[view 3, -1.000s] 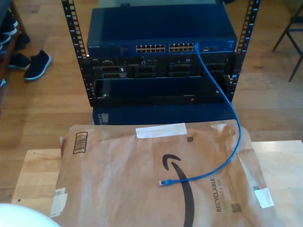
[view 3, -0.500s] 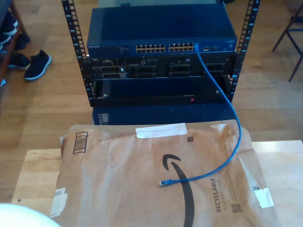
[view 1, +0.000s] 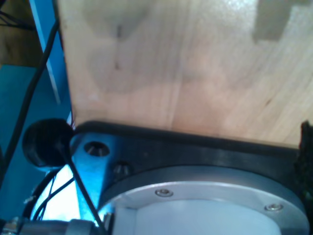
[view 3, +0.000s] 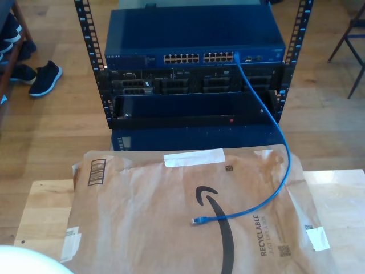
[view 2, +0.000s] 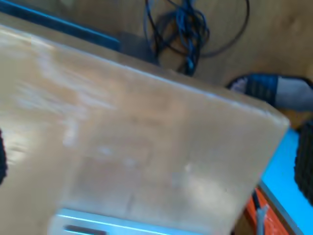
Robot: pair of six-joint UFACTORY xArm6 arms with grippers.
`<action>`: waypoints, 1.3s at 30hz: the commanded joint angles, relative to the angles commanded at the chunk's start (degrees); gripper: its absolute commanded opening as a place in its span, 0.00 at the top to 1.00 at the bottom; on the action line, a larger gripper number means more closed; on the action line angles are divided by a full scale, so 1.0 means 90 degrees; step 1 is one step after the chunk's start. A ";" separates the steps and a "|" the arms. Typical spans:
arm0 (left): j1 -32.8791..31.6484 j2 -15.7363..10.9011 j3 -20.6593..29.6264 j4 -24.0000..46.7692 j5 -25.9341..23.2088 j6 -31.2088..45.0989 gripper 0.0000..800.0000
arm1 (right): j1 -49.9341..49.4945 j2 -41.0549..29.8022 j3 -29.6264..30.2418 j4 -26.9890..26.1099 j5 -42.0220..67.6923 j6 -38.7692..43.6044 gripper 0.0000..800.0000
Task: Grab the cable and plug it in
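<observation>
Fingers: apart on both grippers. Cable [view 3: 272,171] has one end in switch [view 3: 194,43]; free plug [view 3: 197,220] lies on paper [view 3: 142,211], easy for you to grab.

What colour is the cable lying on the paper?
Bright blue; the cable shows best in the exterior view.

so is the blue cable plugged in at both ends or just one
Just one. The cable has one end in the rightmost port of the blue switch on the rack; its other plug lies loose on the brown paper mailer.
</observation>
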 joint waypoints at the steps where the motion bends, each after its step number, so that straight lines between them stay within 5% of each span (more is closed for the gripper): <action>1: 0.0000 0.0000 0.0000 0.0000 0.0000 0.0000 0.00 | -0.0078 0.0010 -0.0029 0.0039 0.0059 -0.0010 0.02; 22: 0.0000 0.0000 -0.0010 0.0000 0.0000 0.0000 0.00 | -0.0127 0.0977 -0.0283 0.0147 -0.0381 0.0283 0.01; 39: 0.0000 0.0000 0.0000 0.0000 0.0000 0.0000 0.00 | -0.0371 0.1641 0.0400 0.0137 -0.1221 0.0313 0.01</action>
